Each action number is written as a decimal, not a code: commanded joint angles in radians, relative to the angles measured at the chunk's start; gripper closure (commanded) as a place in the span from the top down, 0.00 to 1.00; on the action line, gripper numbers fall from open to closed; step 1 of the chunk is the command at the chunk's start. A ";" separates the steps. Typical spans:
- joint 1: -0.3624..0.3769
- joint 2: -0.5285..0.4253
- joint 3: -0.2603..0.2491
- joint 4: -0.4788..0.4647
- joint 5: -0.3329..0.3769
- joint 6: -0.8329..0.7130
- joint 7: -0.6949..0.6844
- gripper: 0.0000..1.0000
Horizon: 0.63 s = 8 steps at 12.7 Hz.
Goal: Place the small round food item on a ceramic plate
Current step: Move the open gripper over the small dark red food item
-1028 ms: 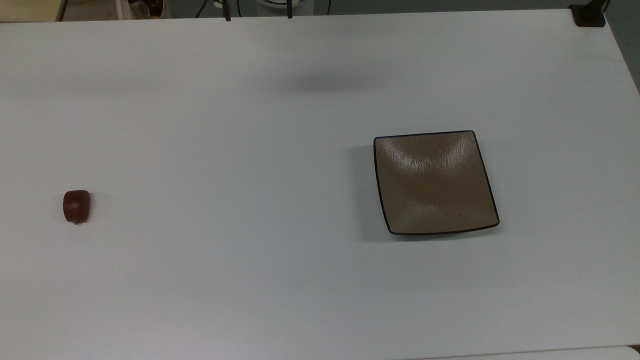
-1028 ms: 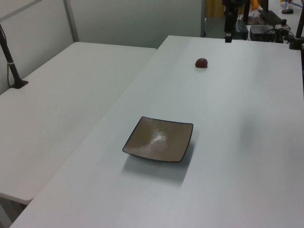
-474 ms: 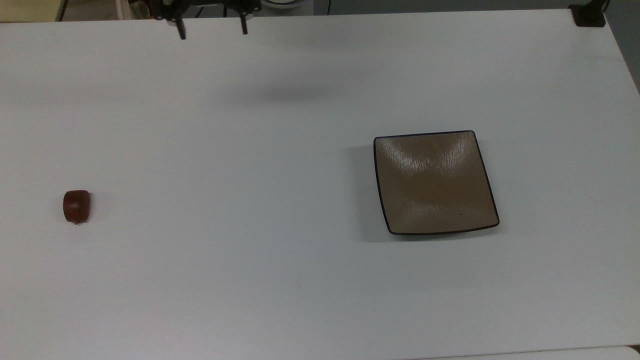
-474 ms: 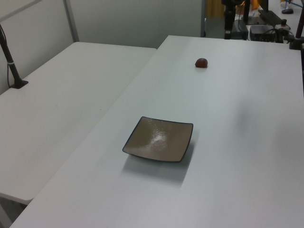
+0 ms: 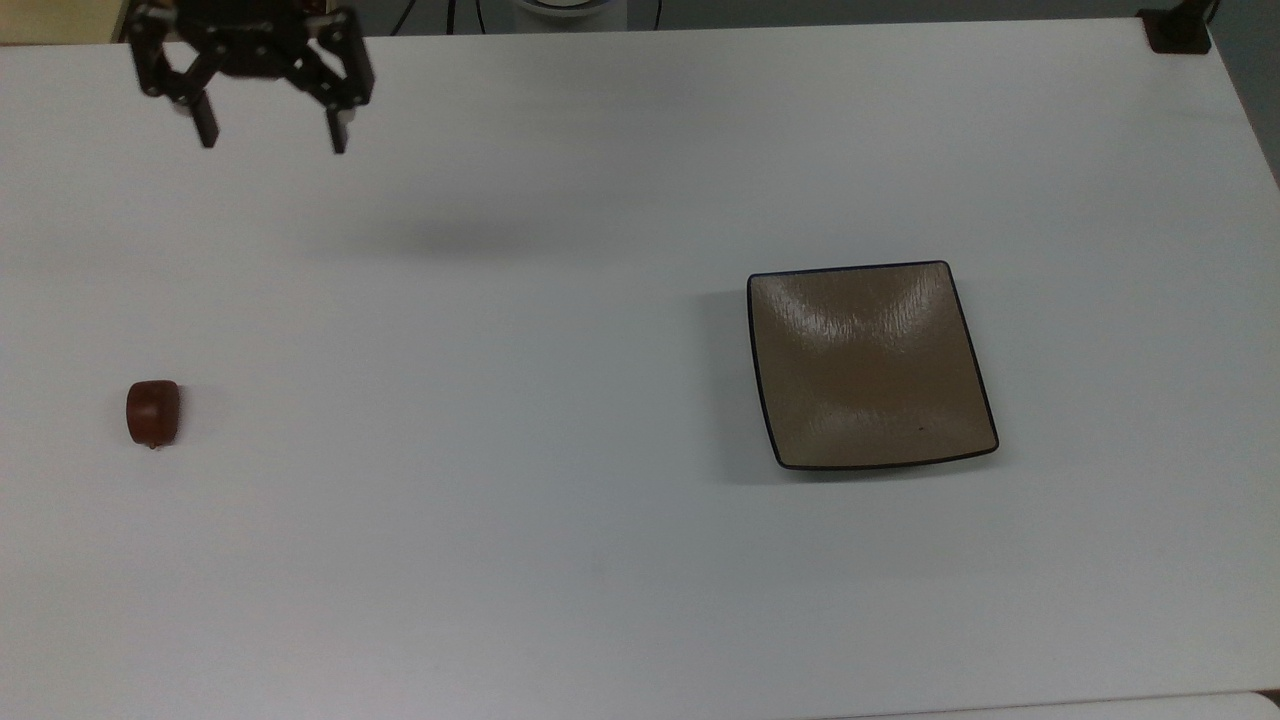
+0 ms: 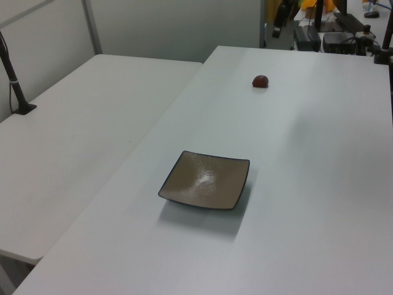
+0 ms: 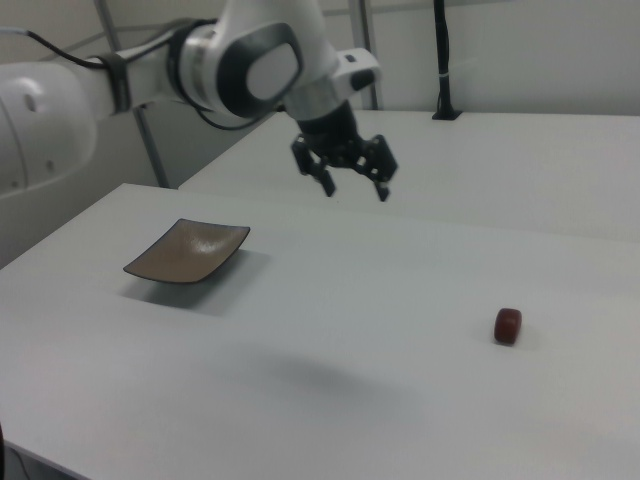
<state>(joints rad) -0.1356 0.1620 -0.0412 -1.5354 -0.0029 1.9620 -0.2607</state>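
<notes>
Top view shows our gripper (image 5: 271,132) released, fingers spread, high above the desk (image 5: 560,560), we judge ready to straddle the food item (image 5: 153,411) lying bare at the top view's left, well apart from the plate (image 5: 870,365).

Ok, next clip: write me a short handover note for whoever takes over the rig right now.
Gripper: jaws open, empty, up in the air at the top view's upper left, clear of the table.
Food item: lying on the table at the top view's far left, untouched.
Plate: on the table toward the top view's right, far from the food item, nothing on it.
Done: nothing yet.
Left: bring the gripper down over the food item, grasp it, carry it across and set it on the plate.
</notes>
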 commanded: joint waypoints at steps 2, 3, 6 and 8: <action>-0.085 0.138 0.000 0.093 0.029 0.133 -0.022 1.00; -0.105 0.184 0.000 0.116 0.034 0.179 -0.022 1.00; -0.143 0.285 0.000 0.167 0.034 0.267 -0.053 1.00; -0.171 0.403 0.004 0.285 0.034 0.255 -0.116 1.00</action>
<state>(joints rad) -0.2858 0.4449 -0.0418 -1.3915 0.0107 2.2262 -0.3065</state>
